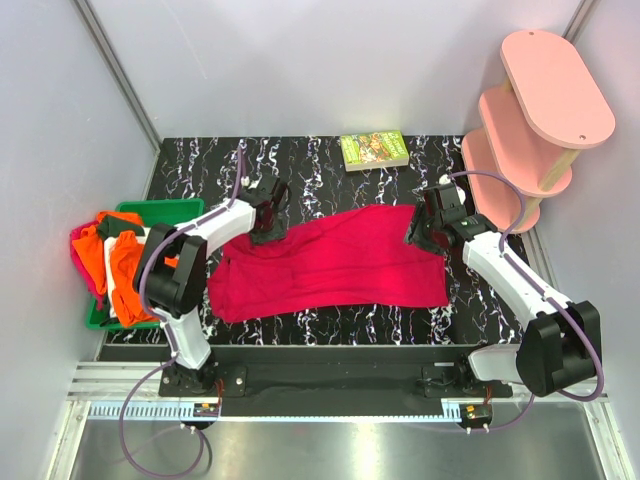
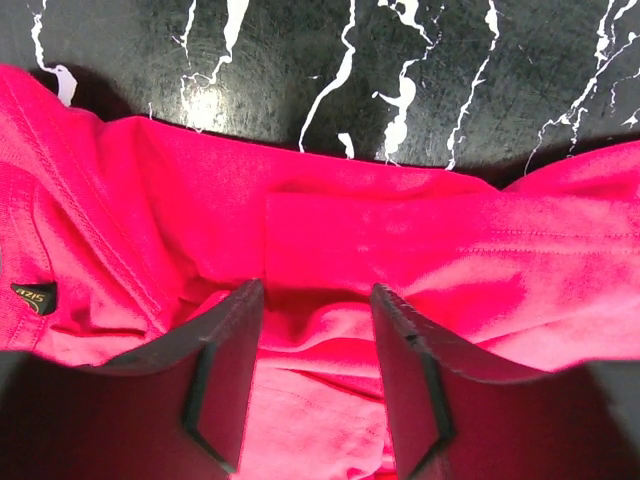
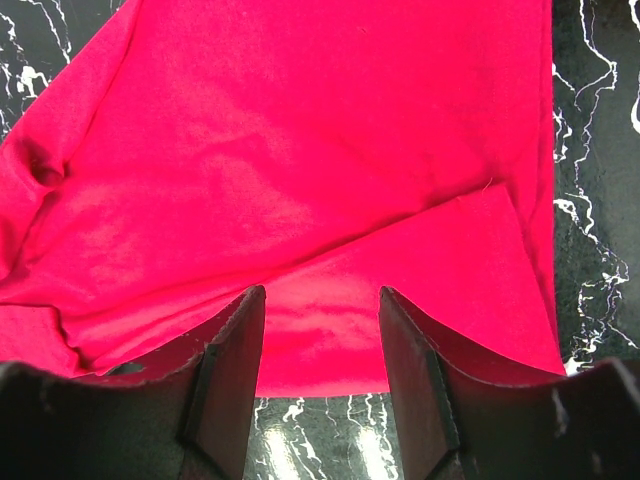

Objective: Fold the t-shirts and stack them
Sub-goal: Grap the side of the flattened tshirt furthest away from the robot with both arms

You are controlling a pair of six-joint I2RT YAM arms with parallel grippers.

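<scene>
While overhead shows green bin (image 1: 160,207), wrist views only crimson t-shirt (image 3: 300,150)

Robot lab test cell, not a home. Plain pale partition walls (image 1: 330,60) w/ metal corner struts (image 1: 115,70) box in a black marbled table (image 1: 330,165). Left arm (image 1: 180,270) & right arm (image 1: 510,275) are bolted to a base rail (image 1: 330,375), w/ loose purple cabling (image 1: 150,440). Staged props: pink shelf (image 1: 545,110), green bin (image 1: 150,208) of t-shirts (image 1: 125,255).
</scene>
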